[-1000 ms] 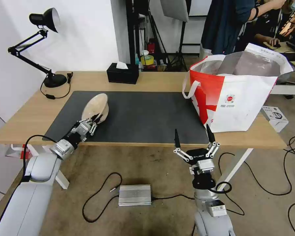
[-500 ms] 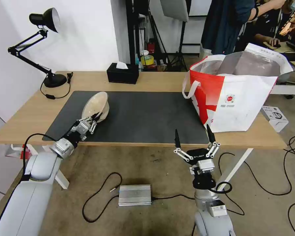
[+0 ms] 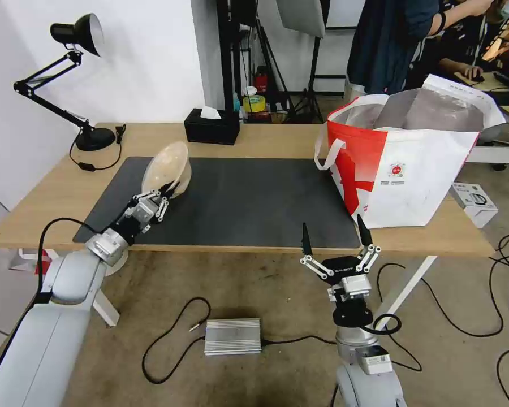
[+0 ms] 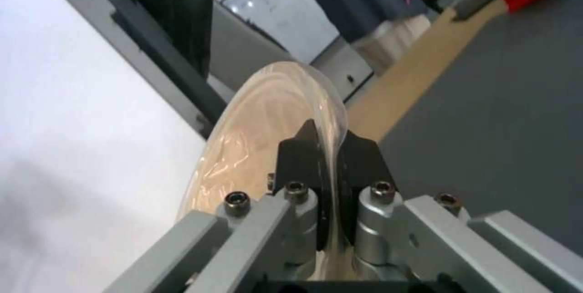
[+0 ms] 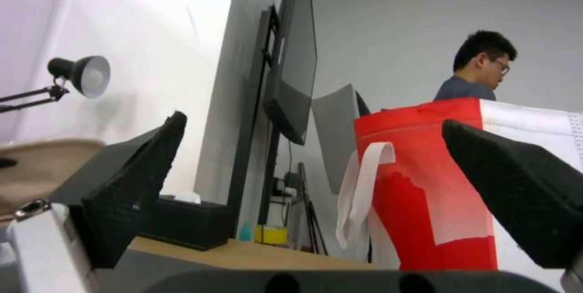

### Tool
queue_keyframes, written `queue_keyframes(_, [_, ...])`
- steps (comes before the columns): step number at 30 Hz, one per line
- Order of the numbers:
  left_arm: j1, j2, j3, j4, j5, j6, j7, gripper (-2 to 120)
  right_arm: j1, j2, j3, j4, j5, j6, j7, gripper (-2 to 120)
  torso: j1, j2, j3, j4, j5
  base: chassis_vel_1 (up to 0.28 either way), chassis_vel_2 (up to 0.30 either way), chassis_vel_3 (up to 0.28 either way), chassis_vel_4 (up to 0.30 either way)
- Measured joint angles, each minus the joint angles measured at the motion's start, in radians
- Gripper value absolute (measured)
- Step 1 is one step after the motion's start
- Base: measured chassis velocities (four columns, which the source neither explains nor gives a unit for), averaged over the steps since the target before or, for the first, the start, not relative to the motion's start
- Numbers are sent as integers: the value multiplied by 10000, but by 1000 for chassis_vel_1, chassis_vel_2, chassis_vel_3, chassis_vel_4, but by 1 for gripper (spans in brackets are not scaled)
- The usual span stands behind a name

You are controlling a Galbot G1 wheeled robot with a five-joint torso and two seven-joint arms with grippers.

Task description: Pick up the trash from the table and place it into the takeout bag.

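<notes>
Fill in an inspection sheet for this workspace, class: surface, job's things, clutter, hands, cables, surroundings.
Surface: light-wood table with a dark grey mat.
Job's things: beige translucent bowl held tilted above the mat's left end; takeout bag upright and open at the table's right end.
Clutter: black desk lamp, black tissue box.
Hands: left hand shut on the bowl's rim; right hand open, idle before the table's front edge.
Cables: lamp cord on the table; cables on the floor by a metal box.
Surroundings: small white box right of the bag.

The takeout bag (image 3: 413,164) walls hide its contents; its far corner is cropped in the right wrist view
</notes>
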Motion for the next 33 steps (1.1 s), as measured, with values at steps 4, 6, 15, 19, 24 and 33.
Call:
queue_keyframes(4, [-269,203,234,-157,-95,0,-41,1,-26,13,4,38,-23,2,-7,100,-1,0,0,0,0,0,0,0,0])
queue_keyframes(6, [-354,279,325,-190,-120,2,-43,1,-31,16,6,49,-30,2,-8,100,-1,0,0,0,0,0,0,0,0])
queue_keyframes(15, [-1063,886,1097,-243,-421,77,-47,1,-55,91,8,68,-119,13,-17,100,0,0,0,0,0,0,0,0,0])
queue_keyframes(19, [-1456,1066,1464,-214,-617,101,-63,1,-49,145,8,68,-167,15,-19,100,0,0,0,-1,1,0,0,0,0])
queue_keyframes(24, [-2070,1244,2003,-59,-837,110,-80,1,-47,204,58,54,-226,30,-35,100,0,0,0,0,-4,0,0,0,0])
queue_keyframes(33, [-3352,1269,2935,287,-1114,157,-81,1,-145,328,205,75,-335,79,-37,100,0,0,0,0,-5,0,0,0,0])
